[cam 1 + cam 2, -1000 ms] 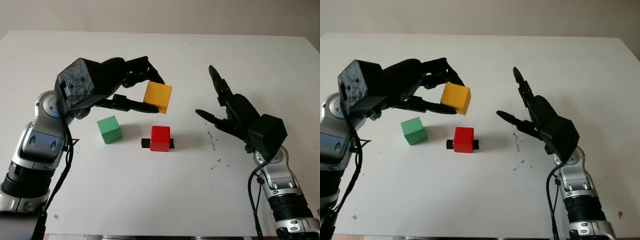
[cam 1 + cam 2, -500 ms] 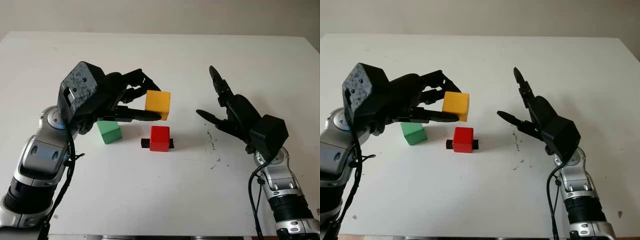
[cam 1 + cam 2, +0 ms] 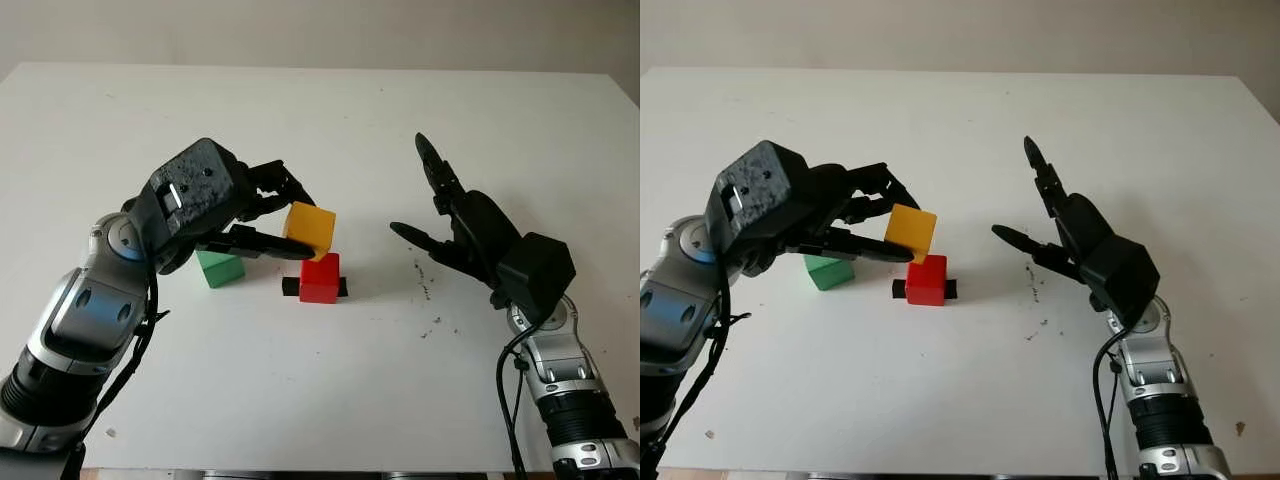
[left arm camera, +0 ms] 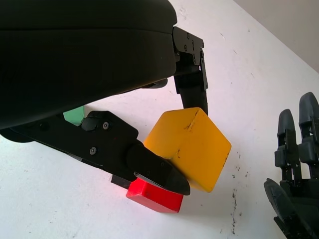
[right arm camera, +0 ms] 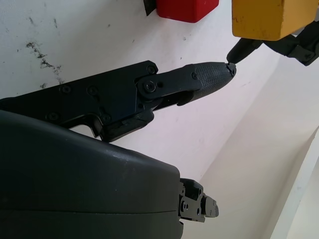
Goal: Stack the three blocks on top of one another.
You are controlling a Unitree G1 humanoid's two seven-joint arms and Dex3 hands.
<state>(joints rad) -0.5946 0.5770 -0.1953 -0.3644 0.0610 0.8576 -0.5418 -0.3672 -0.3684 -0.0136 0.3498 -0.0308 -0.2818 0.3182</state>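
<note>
- Table (image 3: pixel 330 400), white, carries the red and green blocks near its middle, with a few dark specks (image 3: pixel 428 290) on the right.
- Left hand (image 3: pixel 262 218) reaches in from the left and grips the yellow block (image 3: pixel 309 227) between its fingers (image 4: pixel 149 167).
- Right hand (image 3: pixel 445 215) hangs open above the table to the right of the blocks, holding nothing.
- Yellow block is tilted, its lower edge just above the red block (image 3: pixel 320 277); I cannot tell whether the two touch.
- Red block sits on the table on a small black strip (image 3: pixel 290 287) that sticks out on both sides.
- Green block (image 3: pixel 219 268) stands on the table just left of the red one, partly hidden under the left hand.
</note>
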